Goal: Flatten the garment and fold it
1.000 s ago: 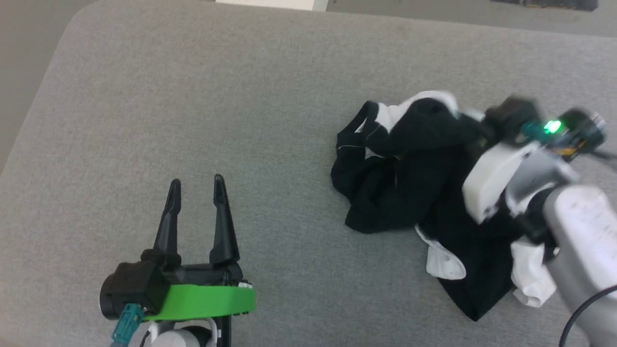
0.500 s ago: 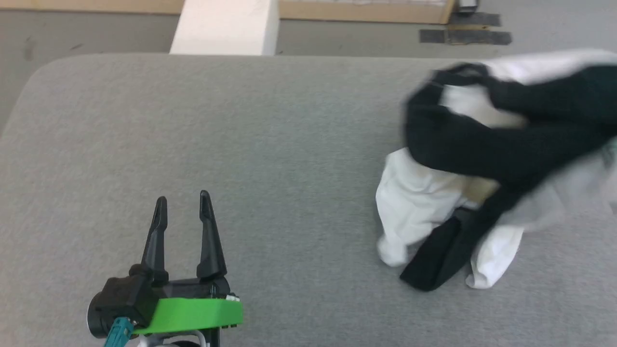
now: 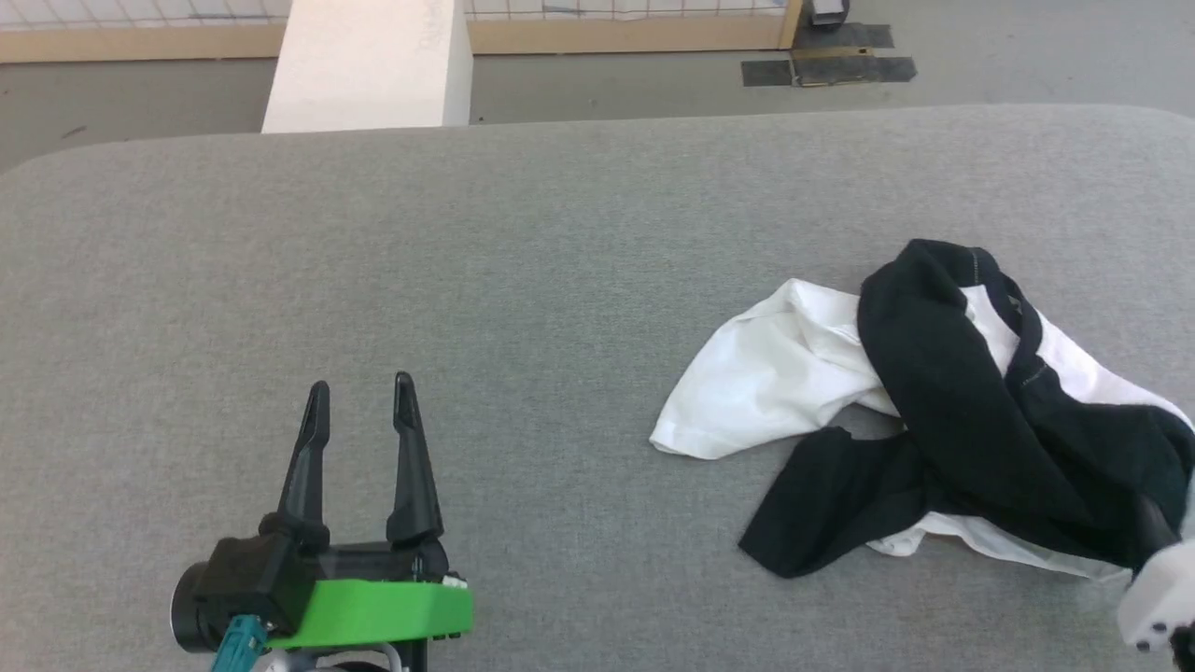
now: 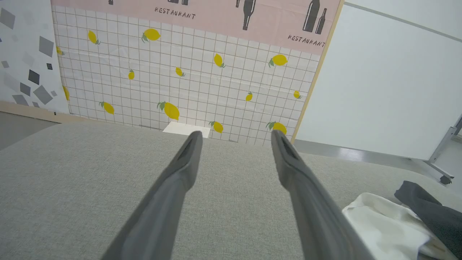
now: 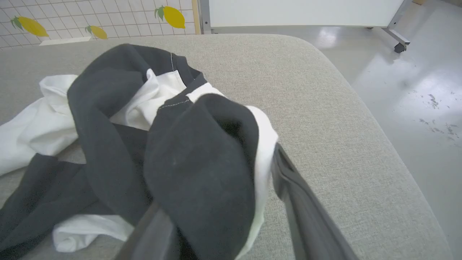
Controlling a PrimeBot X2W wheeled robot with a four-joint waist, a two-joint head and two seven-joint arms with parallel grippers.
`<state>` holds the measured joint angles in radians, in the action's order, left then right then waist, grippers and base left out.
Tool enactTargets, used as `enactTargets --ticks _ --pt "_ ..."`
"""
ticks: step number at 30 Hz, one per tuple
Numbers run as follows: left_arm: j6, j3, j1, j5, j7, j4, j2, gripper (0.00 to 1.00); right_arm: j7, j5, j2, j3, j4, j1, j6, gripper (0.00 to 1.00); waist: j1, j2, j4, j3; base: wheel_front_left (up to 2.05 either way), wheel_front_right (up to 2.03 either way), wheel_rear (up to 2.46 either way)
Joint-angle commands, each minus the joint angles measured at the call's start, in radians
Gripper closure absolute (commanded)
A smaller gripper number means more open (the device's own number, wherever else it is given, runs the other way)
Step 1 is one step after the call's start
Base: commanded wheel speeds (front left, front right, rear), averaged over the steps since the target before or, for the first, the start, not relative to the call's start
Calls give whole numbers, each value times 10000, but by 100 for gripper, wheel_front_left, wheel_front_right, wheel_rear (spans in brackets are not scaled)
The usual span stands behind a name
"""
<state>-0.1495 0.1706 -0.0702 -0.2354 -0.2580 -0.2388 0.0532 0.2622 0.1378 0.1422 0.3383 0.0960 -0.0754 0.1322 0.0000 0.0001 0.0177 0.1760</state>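
The garment lies crumpled on the right part of the grey padded table, its white body spread to the left and its black sleeves twisted across it. In the right wrist view a black-and-white fold of the garment drapes between the parted fingers of my right gripper; one finger shows bare and the other is half covered by cloth. My right arm's pale wrist shows at the lower right. My left gripper stands open and empty at the lower left, far from the garment.
A white block stands on the floor beyond the table's far edge, with dark tape patches to its right. The table's rounded right edge is close to the garment. A lemon-tiled wall is behind.
The head camera has tilted up. The garment, lifted half a second ago, now lies on the table with more white showing. My right gripper's jaws have parted. The left gripper is unchanged.
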Motion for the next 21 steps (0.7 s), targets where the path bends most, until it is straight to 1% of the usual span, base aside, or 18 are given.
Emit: enactTargets --ticks 1,6,9,11,13,14,16,19,21 --pt "90 -32 10 79 -38 29 -29 0 -139 -42 72 -87 243 349 -15 0 0 -1 -36 -49 0 0 0" --pt "121 -2 45 119 -38 36 -30 0 -16 83 486 -726 1205 1120 -15 0 0 -1 43 -93 0 0 0" --pt "99 37 42 83 -38 3 -30 0 454 313 922 -1454 1647 1508 -15 0 0 -1 196 -6 0 0 0" --pt "73 59 50 57 -38 -11 -30 0 813 577 1104 -1882 1795 1717 -15 0 0 -1 306 85 0 0 0" --pt "58 114 91 27 -38 -15 -30 0 1310 722 1296 -2223 1672 1882 -15 0 0 -1 458 202 0 0 0" --pt "39 149 123 1 -38 -21 -30 0 1661 803 1265 -2222 1471 1916 -15 0 0 -1 552 276 0 0 0" --pt "19 253 196 -41 -38 -14 -30 0 2294 711 1462 -2334 1117 1864 -15 0 0 -1 767 400 0 0 0" --pt "-38 375 279 -68 -38 -10 -30 0 3052 507 1566 -2190 688 1728 -15 0 0 -1 1053 585 0 0 0" --pt "-90 405 317 -101 -38 -15 -30 0 3349 516 1539 -2110 516 1616 -15 0 0 -1 1227 689 0 0 0"
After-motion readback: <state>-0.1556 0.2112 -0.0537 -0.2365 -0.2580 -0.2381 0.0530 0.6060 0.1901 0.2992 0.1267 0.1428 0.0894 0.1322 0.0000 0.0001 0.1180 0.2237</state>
